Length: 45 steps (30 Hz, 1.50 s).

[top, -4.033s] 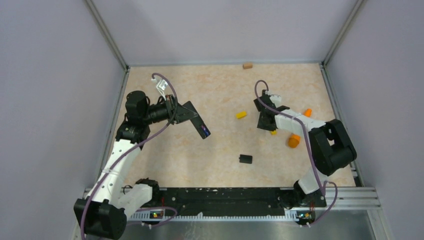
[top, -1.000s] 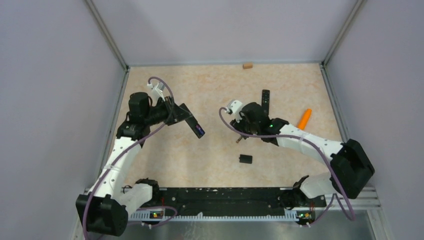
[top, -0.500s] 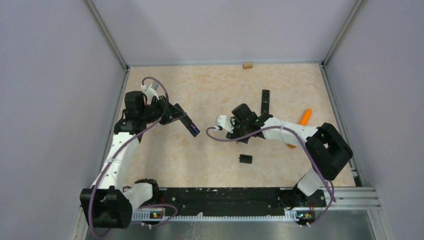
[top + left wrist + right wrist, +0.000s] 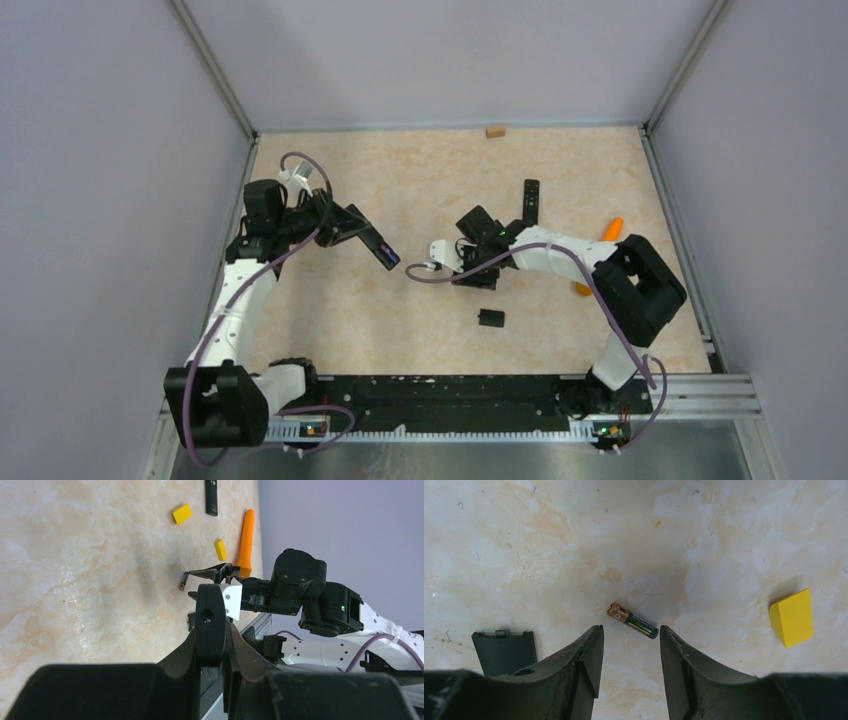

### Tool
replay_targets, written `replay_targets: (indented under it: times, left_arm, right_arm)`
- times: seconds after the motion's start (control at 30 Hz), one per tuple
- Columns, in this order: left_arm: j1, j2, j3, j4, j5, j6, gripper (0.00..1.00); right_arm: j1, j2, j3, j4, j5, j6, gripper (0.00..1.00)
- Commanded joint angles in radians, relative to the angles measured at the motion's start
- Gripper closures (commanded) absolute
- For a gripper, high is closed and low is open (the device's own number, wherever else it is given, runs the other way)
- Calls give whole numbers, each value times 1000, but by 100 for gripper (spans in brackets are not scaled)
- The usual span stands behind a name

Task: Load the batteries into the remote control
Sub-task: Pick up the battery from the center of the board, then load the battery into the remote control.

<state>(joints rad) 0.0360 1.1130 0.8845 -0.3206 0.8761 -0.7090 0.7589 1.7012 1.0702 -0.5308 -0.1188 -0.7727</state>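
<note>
Battery (image 4: 632, 621), a slim green-and-gold cylinder with a coppery cap, lies flat on the mottled beige bench (image 4: 360, 330), just right of centre in the overhead view. The right pincer (image 4: 630, 629) hangs straight over it, released, with one dark finger on either side and neither touching.

Starting nearest the arm bases, at low centre of the overhead frame, a small black rectangular battery cover (image 4: 490, 318) lies flat on its own. From the right wrist it shows at lower left, just beside the finger there. Over at the right edge of that wrist view sits a yellow wedge-shaped block (image 4: 792, 617), well apart from the battery.

Moving up to left of centre in the overhead frame, the left pincer (image 4: 214, 647) is clenched on a slim black remote control (image 4: 378, 248). It is held on a slant, its free end aimed towards the middle of the frame with a flash of blue at the tip.

Farther back, right of centre, a second remote (image 4: 530, 203), black and slim, lies flat on the bench. To its right is a long orange cone-shaped stick (image 4: 610, 232), its lower part hidden behind the right arm.

At the far edge, top centre, a small tan block (image 4: 495, 131) sits against the back wall.
</note>
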Motion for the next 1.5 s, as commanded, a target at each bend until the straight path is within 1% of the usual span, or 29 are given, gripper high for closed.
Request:
replay_targets:
  times: [0.0,0.13,0.2,0.37,0.4,0.5,0.57,0.7,0.77,0.83,0.93,1.07,1.13,1.17,1.23,1.3,1.4,1.47]
  left_arm:
    - [15,-23,27,-22,-74,29,100]
    - [20,-56,41,-86,-191,69,100]
    - [20,-68,42,-94,-210,77,100]
    - [23,-73,51,-113,-221,86,100]
    - [24,-71,51,-115,-221,86,100]
    - [23,-67,53,-117,-219,86,100]
    - [23,-67,53,-117,-219,88,100]
    - [24,-69,54,-107,-196,101,100]
    - [23,-79,55,-87,-159,105,100]
    - [22,-97,45,-63,-150,105,100]
    - [22,-121,25,-19,-131,95,100]
    - [16,-124,-9,58,-76,55,100]
    - [8,-124,-18,87,-70,41,100]
    - [4,-123,-23,111,-62,35,100]
    - [-12,-124,-39,179,-36,7,100]
    - [-30,-126,-63,272,1,-30,100]
    - [-117,-140,-103,451,24,-87,100]
    - [-161,-142,-112,507,2,-104,100]
  right_arm:
    - [10,42,54,-17,-39,-53,55]
    - [10,67,56,13,-37,-68,56]
    - [10,73,54,35,-35,-74,57]
    - [7,100,72,15,-56,-97,65]
    - [5,109,81,-1,-62,-100,67]
    - [-1,136,109,-50,-80,-108,79]
    - [-5,138,110,-49,-78,-107,85]
    - [-9,135,111,-13,-81,-72,100]
    - [-14,137,133,-4,-96,-25,100]
    - [-23,132,154,6,-125,34,100]
    - [-27,80,151,70,-154,140,100]
    - [-26,-74,94,212,-210,343,100]
    - [-26,-176,53,306,-205,459,100]
    - [-26,-215,42,340,-177,522,100]
    - [-26,-278,45,374,-105,664,100]
    - [-26,-317,77,362,-73,778,100]
    - [-21,-359,119,351,-131,910,100]
    - [-2,-388,114,387,-169,976,100]
